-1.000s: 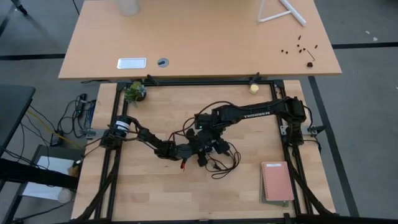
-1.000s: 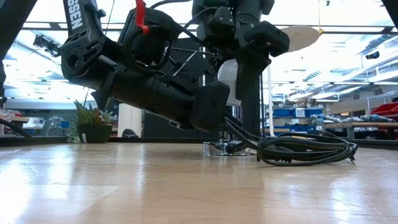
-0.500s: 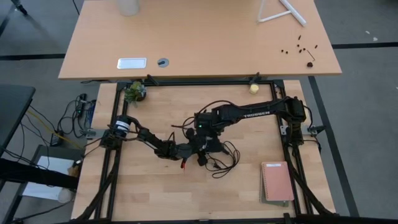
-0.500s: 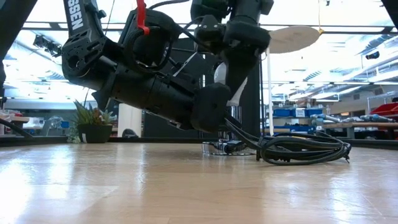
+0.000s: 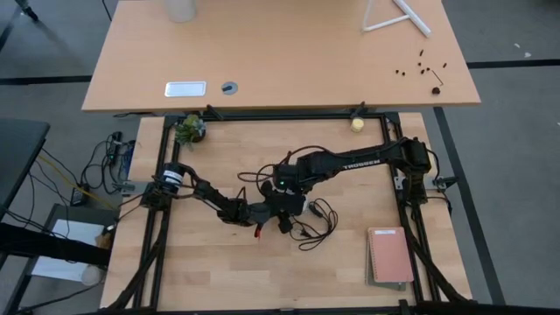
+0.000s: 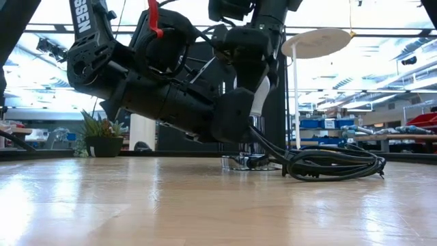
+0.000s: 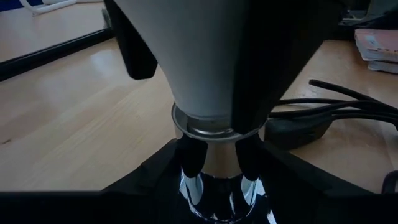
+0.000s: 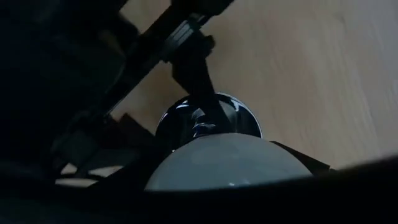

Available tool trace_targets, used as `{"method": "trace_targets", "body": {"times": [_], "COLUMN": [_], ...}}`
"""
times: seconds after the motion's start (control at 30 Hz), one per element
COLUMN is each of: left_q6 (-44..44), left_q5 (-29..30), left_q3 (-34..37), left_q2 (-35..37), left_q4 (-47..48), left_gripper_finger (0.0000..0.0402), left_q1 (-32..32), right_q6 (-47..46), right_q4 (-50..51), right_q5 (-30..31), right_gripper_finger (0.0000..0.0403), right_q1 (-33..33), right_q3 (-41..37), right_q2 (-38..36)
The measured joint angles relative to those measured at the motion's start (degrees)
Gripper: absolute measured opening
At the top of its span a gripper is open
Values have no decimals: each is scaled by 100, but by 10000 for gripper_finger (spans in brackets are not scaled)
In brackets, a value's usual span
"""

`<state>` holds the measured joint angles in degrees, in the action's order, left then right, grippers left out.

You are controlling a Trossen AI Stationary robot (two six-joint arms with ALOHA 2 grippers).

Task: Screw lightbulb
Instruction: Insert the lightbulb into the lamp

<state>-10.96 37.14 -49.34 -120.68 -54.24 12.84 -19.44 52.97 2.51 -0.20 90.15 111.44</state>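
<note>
The white lightbulb (image 7: 199, 62) stands upright, its silvery screw base (image 7: 208, 124) set in the neck of the round chrome socket (image 8: 239, 118). The socket rests on the table (image 6: 247, 162) near the middle. My right gripper (image 5: 289, 198) comes down from above and is shut on the bulb (image 8: 230, 165). My left gripper (image 5: 276, 213) reaches in low from the table's left and is shut on the socket. In the high view both grippers hide the bulb. My left gripper pinches the socket's chrome neck (image 7: 214, 180) between its two fingers (image 7: 188, 163), just under the bulb's base. The fingers come nearly level from the table's left. The socket's foot stays on the table. My right gripper holds the bulb's white glass (image 7: 186, 74) between its two fingers (image 7: 134, 46), one on each side. They point steeply down from above. The bulb stands upright in the socket.
The socket's black cord (image 6: 334, 166) (image 5: 317, 223) lies coiled on the table just right of the grippers. A pink notebook (image 5: 389, 255) lies at the near right. A small plant (image 5: 189, 129) and a yellowish ball (image 5: 357, 124) sit at the far edge.
My right gripper has rolled about its own downward line while staying shut on the bulb, so its fingers now stand at a different angle around the glass. My left gripper has kept the socket where it was. The cord coil has shifted slightly.
</note>
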Motion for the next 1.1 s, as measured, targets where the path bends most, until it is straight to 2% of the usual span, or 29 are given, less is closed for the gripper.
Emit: {"method": "trace_targets", "body": {"times": [0.47, 0.63, 0.87, 1.1], "left_q6": [-116, -109, -111, -126], "left_q5": [525, 554, 571, 571], "left_q3": [0, 2, 2, 2], "left_q2": [-2, -2, -2, 0], "left_q4": [-63, -54, -50, -23], "left_gripper_finger": [202, 202, 202, 202], "left_q1": [-6, -9, -12, -31], "right_q6": [-2509, -3017, -3008, -1818], "right_q4": [-16, -51, -120, -544], "right_q5": [556, 577, 571, 161], "right_gripper_finger": [267, 267, 274, 326], "right_q1": [50, 48, 48, 35], "right_q3": [-9, -15, -15, -19], "right_q2": [7, 7, 7, 2]}}
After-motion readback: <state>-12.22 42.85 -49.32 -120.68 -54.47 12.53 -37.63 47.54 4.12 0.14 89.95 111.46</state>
